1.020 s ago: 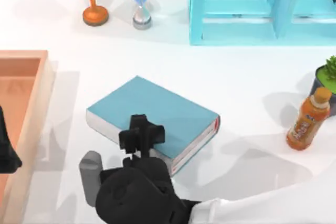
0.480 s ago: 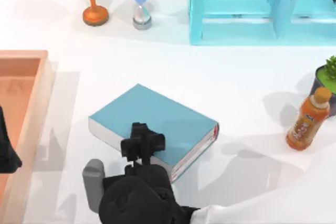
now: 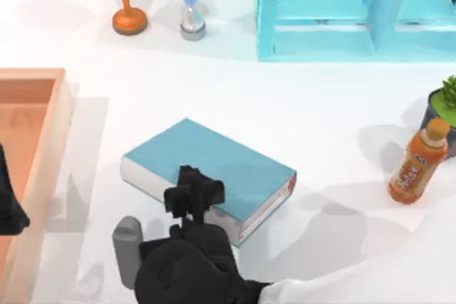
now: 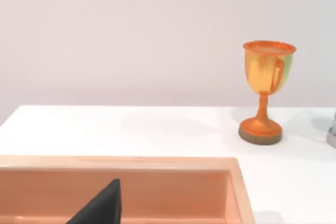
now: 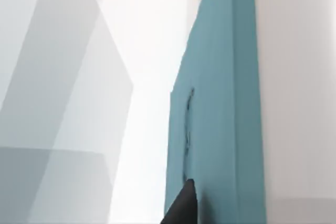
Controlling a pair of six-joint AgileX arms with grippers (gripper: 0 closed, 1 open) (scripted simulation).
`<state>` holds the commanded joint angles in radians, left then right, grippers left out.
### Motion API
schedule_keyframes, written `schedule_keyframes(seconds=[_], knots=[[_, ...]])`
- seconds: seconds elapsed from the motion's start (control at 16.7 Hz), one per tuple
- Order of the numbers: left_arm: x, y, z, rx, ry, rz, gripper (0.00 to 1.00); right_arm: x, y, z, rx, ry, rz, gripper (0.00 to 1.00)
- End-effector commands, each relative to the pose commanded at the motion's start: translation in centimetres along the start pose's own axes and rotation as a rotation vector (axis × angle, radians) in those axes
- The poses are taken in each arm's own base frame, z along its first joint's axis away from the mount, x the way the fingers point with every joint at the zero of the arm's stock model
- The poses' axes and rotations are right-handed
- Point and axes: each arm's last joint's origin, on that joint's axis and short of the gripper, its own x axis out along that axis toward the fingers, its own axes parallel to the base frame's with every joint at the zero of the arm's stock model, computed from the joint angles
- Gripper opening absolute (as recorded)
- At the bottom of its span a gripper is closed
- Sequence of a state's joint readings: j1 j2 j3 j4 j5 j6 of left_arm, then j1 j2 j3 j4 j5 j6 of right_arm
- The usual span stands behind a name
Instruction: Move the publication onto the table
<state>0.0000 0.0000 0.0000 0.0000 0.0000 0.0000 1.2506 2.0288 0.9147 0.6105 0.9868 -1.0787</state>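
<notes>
A: From above, the white table carries the blue book at centre; right gripper clamped on its near edge; left gripper parked over the wooden tray; whether its fingers are apart I cannot tell.

B: Left wrist: trophy, pale wall; right wrist: teal cover; since earlier, the book has settled lower.

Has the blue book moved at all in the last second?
Yes, slightly. In the top view the book has shifted toward the table's near side, with the right gripper at its near edge.
</notes>
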Motion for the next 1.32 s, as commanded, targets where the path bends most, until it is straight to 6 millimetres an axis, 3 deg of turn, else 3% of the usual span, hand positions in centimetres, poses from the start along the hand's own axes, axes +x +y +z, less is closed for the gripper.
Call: schedule_keyframes(seconds=[0.3, 0.36, 0.96, 1.08, 1.32], knots=[[0.0, 0.0, 0.0, 0.000, 0.000, 0.000, 1.00, 0.0, 0.0, 0.0, 0.000, 0.000, 0.000, 0.98], [0.0, 0.0, 0.0, 0.000, 0.000, 0.000, 1.00, 0.0, 0.0, 0.0, 0.000, 0.000, 0.000, 1.00], [0.0, 0.0, 0.0, 0.000, 0.000, 0.000, 1.00, -0.4, 0.2, 0.3, 0.002, -0.005, 0.003, 1.00], [0.0, 0.0, 0.0, 0.000, 0.000, 0.000, 1.00, -2.0, 0.5, 1.4, 0.018, -0.026, 0.007, 1.00], [0.0, 0.0, 0.0, 0.000, 0.000, 0.000, 1.00, -7.5, 1.6, 3.9, 0.085, -0.069, 0.021, 1.00]])
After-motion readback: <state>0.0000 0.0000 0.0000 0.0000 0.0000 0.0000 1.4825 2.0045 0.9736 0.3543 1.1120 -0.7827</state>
